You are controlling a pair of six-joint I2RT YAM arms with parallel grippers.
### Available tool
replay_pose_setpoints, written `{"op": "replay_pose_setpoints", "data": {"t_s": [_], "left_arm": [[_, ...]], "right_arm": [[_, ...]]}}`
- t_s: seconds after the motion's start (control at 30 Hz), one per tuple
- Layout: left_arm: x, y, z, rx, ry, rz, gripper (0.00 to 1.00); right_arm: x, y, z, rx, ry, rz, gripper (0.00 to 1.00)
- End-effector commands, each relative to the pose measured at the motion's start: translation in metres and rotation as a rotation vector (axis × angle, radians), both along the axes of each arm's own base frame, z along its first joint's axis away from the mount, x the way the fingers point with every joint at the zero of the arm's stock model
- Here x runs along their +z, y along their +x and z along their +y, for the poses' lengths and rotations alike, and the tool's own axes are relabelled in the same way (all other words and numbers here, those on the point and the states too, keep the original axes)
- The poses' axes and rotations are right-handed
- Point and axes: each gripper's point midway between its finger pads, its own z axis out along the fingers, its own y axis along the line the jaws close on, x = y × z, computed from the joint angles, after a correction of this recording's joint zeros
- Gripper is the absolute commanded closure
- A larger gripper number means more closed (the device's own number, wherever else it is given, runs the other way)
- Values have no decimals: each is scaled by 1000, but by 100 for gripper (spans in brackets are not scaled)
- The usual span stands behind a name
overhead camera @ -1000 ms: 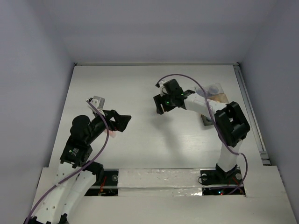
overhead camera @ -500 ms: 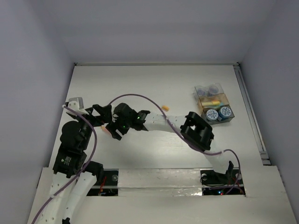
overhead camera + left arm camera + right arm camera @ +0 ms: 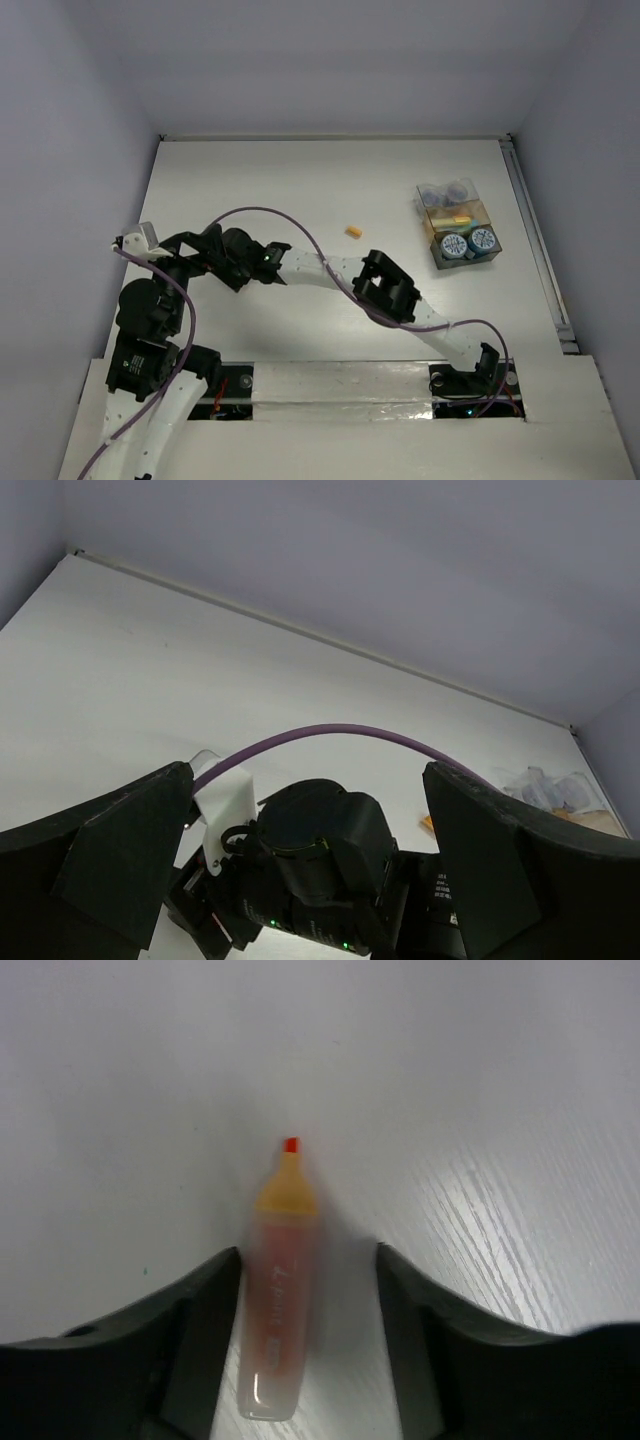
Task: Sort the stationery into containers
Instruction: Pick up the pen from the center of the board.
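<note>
Right claw (image 3: 308, 1260) stood wide astride the orange-red pen (image 3: 279, 1310).
You had the pen's long axis running parallel between both fingers (image 3: 200, 1330), tip pointing away from the claw.

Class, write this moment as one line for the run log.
phase: pre-grasp | right claw: open, straddling orange-red pen lying on table | left claw: open, empty | orange piece: loose on table

We see a white table (image 3: 300, 180) with faint wood grain, closed in along its left, far and right edges by plain pale grey walls (image 3: 330, 60). A thin metal rail (image 3: 538, 250) runs along the right edge. The light is soft and even.
</note>
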Motion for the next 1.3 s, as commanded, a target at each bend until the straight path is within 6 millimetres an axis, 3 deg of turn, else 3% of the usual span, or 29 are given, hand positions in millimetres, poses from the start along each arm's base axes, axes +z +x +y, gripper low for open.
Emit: {"op": "replay_pose_setpoints", "data": {"t_s": [0.0, 0.1, 0.2, 0.27, 0.4, 0.43, 0.47, 0.5, 0.53, 0.57, 0.6, 0.7, 0.77, 0.8, 0.9, 1.07, 1.27], "left_arm": [[16, 0, -6, -30, -23, -48, 1], [13, 1, -10, -55, -23, -40, 1], [10, 2, -18, -92, -27, -35, 1], [7, 5, -24, -118, -32, -21, 1], [0, 7, -43, -218, -30, -4, 1], [-1, 7, -44, -226, -29, 1, 1], [-3, 9, -45, -226, -28, 9, 1], [-5, 8, -53, -270, -25, 14, 1], [-5, 8, -55, -281, -25, 15, 1], [-8, 10, -58, -293, -26, 25, 3], [-9, 10, -61, -311, -27, 31, 4], [-18, 13, -69, -346, -25, 65, 5], [-28, 18, -75, -371, -24, 105, 7], [-33, 19, -80, -398, -23, 126, 8], [-51, 24, -94, -470, -18, 198, 11], [-73, 29, -109, -550, -9, 283, 17], [-70, 27, -112, -570, -12, 264, 20]], "right_arm": [[-11, -5, 0, -3, -54, -32, 48], [-12, -3, 0, -21, -51, -31, 59], [-7, 6, -2, -116, -17, -39, 86], [2, 14, 0, -192, 49, -19, 92], [26, 43, -22, -324, 184, 63, 99], [56, 47, -25, -338, 254, 68, 100], [51, 56, -40, -381, 291, 103, 100], [59, 60, -49, -401, 321, 112, 100], [101, 67, -52, -406, 429, 89, 100], [91, 71, -72, -447, 425, 113, 100], [99, 73, -82, -463, 449, 113, 100], [134, 78, -113, -499, 551, 112, 100], [154, 78, -124, -513, 615, 116, 100], [165, 71, -133, -515, 641, 115, 100], [203, 64, -142, -523, 753, 111, 100], [233, 49, -147, -494, 894, 160, 100], [245, 40, -144, -456, 962, 204, 100]]}}
